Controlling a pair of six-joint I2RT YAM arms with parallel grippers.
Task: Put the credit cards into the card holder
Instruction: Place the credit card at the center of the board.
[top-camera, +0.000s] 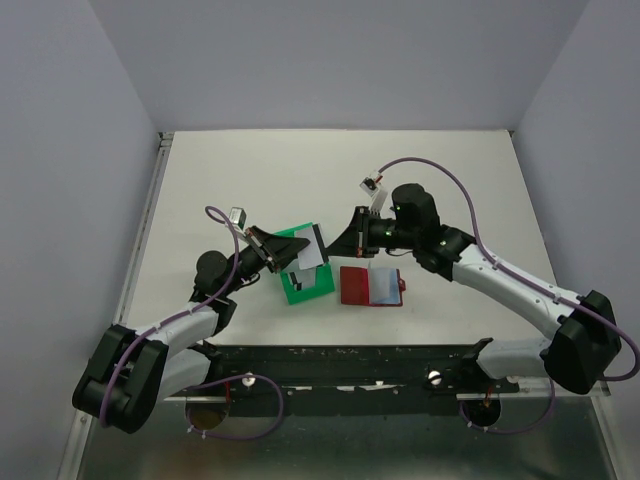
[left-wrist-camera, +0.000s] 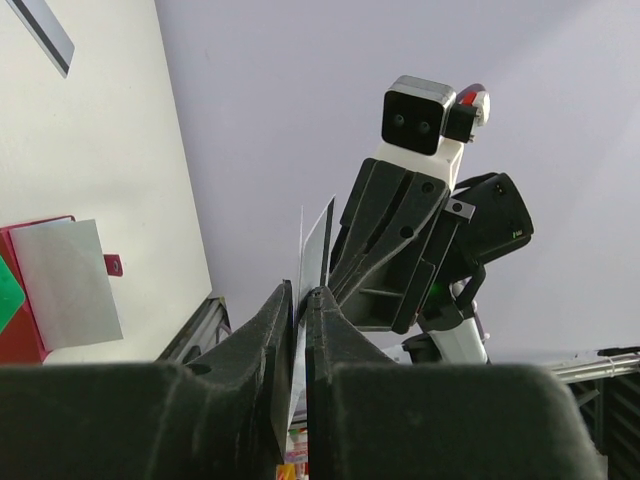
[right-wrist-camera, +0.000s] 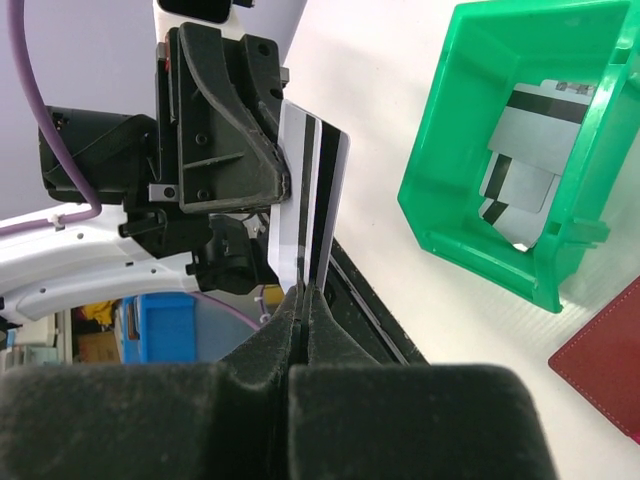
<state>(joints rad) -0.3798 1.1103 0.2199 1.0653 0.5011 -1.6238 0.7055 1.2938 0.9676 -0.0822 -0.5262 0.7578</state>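
Handover above the table, close by the green tray (right-wrist-camera: 440, 160). The right gripper (right-wrist-camera: 300, 300) is clenched on the edge of the held cards (right-wrist-camera: 315, 200), which lie roughly flat. The left gripper (left-wrist-camera: 303, 292) has its jaws shut on the same cards.

Treat each card as light, thin, stiff and slick. It will likely slip or twist if pinched at a corner, so take it across a short edge, clear of the end that must enter the slot.

The card holder (top-camera: 358, 285) lies open on the table just beside the tray, on the right arm's side.

Count:
- Two cards in the air.
- At least two overlapping cards (right-wrist-camera: 540, 130) inside the tray. The exact number is hidden.
- One holder and one tray.

The pale panel (top-camera: 385, 283) on the holder may be lining or a card.
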